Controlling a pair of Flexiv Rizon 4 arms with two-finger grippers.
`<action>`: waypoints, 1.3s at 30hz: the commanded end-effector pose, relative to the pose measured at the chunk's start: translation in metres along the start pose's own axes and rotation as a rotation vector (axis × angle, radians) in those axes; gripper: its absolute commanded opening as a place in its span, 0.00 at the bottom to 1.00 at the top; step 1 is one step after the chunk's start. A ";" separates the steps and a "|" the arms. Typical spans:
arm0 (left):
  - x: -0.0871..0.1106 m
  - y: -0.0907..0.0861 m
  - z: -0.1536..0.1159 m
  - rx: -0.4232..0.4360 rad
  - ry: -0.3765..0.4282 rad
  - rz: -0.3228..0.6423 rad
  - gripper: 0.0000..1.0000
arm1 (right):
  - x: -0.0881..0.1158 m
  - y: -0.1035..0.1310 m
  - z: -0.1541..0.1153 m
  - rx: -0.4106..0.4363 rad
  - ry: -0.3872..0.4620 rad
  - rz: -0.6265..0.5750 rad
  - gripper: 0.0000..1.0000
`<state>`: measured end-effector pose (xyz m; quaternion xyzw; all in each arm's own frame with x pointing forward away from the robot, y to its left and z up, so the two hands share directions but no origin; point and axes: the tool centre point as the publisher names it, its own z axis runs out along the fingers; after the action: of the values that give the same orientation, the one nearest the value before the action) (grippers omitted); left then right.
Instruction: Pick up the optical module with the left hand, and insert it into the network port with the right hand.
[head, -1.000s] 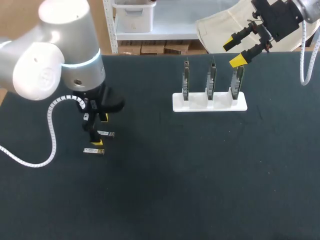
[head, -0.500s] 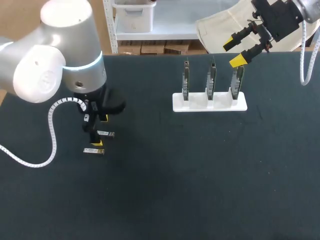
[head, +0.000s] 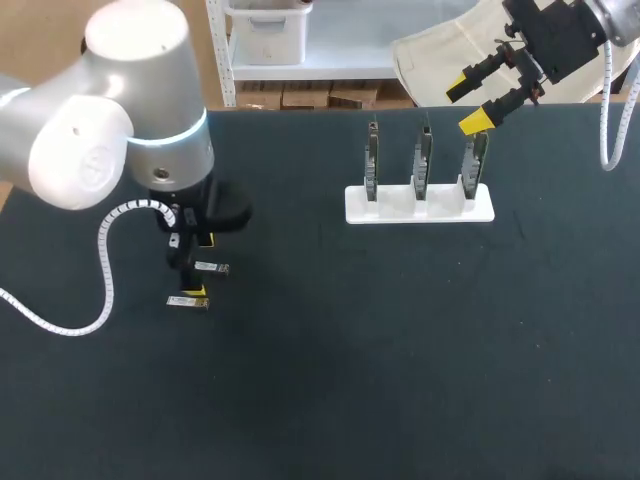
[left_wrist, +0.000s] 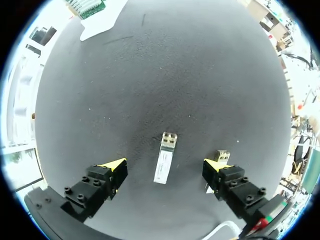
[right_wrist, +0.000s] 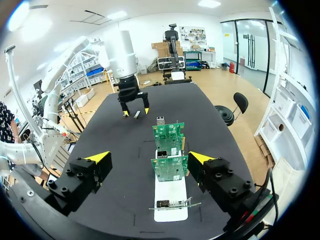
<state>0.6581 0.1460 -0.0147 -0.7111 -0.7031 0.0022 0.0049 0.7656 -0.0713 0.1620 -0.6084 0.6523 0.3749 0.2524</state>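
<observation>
Our left arm (head: 120, 130) has shifted slightly: its big white joint, high above the left claw (head: 200, 265), has drifted a little sideways. The wrist just above the claw and its coiled white cable (head: 105, 235) have crept along with it.

No readable text, labels or numbers on anything.

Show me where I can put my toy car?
The table from the white board holder back to the robot's edge is bare; so is the stretch between holder and the left arm's fingers. Crowded: by those fingers, two optical modules lie.
</observation>
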 end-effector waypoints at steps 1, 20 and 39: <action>0.003 0.003 0.001 0.007 -0.006 0.000 1.00 | 0.001 0.003 0.000 0.007 -0.001 -0.001 1.00; 0.004 0.004 0.004 0.016 -0.002 0.000 1.00 | 0.001 0.003 0.000 0.007 -0.001 -0.001 1.00; 0.004 0.000 0.005 0.017 0.004 -0.003 0.00 | 0.001 0.003 0.000 0.007 -0.001 -0.001 1.00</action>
<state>0.6585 0.1493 -0.0190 -0.7099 -0.7041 0.0077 0.0116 0.7656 -0.0713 0.1620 -0.6084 0.6523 0.3749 0.2524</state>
